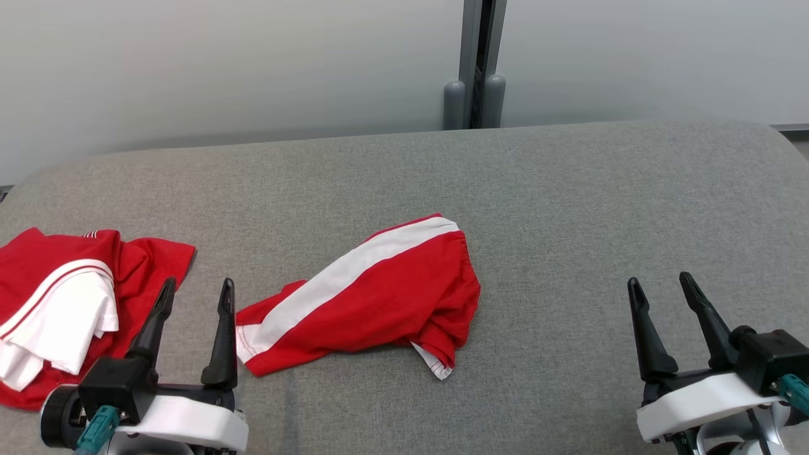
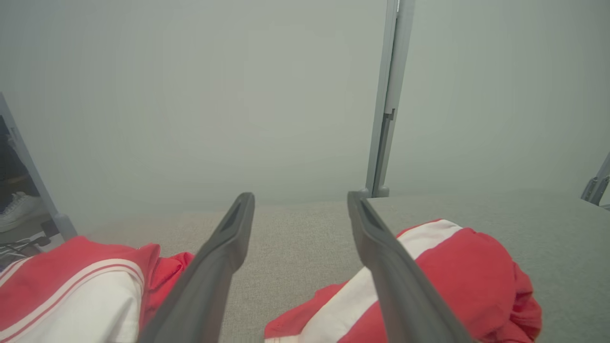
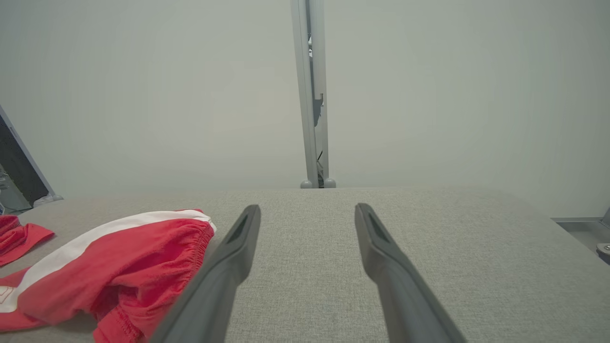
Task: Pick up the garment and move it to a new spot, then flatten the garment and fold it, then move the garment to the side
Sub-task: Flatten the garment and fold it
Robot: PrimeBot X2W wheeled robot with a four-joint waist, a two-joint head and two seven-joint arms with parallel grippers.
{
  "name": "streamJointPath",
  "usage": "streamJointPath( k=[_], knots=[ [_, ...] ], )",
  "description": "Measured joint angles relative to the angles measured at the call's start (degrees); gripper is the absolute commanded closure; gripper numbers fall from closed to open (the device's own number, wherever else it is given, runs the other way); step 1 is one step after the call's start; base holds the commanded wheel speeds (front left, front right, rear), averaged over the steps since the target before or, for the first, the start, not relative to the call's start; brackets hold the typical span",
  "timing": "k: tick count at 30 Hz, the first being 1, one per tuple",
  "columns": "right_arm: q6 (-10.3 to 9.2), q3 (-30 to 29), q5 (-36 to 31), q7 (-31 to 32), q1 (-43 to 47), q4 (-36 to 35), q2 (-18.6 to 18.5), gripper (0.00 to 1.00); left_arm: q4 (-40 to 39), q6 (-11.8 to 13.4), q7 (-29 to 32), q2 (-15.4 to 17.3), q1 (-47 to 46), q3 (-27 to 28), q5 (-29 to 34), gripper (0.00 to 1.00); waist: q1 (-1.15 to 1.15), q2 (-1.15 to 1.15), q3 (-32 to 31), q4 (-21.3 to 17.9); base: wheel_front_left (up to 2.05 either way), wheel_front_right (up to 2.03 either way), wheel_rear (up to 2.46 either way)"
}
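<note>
At the middle of the grey padded surface (image 1: 569,208) lie the red shorts (image 1: 379,297) with a white side stripe. They are bunched, with the waistband (image 1: 469,259) toward the far right and a leg hem (image 1: 248,338) nearest the left gripper (image 1: 198,287). That gripper hovers just beside the hem, fingers spread and holding nothing. The right gripper (image 1: 660,281) is likewise spread and empty, well apart from the cloth on the right.

Flattening looks like the step in hand. It would go best with each gripper pinching one end (hem on the left, waistband on the right) and drawing outward low over the surface, so the folded-under part comes free. The left arm should keep off the red-and-white garment (image 1: 57,303) heaped just beside it, which could snag.
</note>
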Motion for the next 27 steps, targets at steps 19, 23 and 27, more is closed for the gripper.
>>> streamJointPath(
  k=[19, 23, 27],
  knots=[
    [0.0, -0.3, 0.0, 1.2, 2.9, -0.4, 0.5, 0.0, 0.9, 0.7, 0.9, 0.2, 2.1, 0.1, -1.4, 0.0, 0.0, 0.0, -2.3, 0.5, 0.0, 0.0, 0.0],
    [0.0, -1.7, 1.7, 0.7, 2.2, 0.3, 0.3, 0.0, 0.9, 0.7, 1.0, 0.1, 1.2, -0.4, -1.4, 0.0, 0.0, 0.0, -2.0, 1.5, 0.0, 0.0, 0.0],
    [0.0, -3.0, 4.7, 0.7, -0.9, 3.5, -1.3, 0.0, 0.8, 0.5, 1.1, -0.3, 0.1, -1.5, -1.4, 0.0, 0.0, 0.0, -1.2, 3.4, 0.0, 0.0, 0.0]
  ],
)
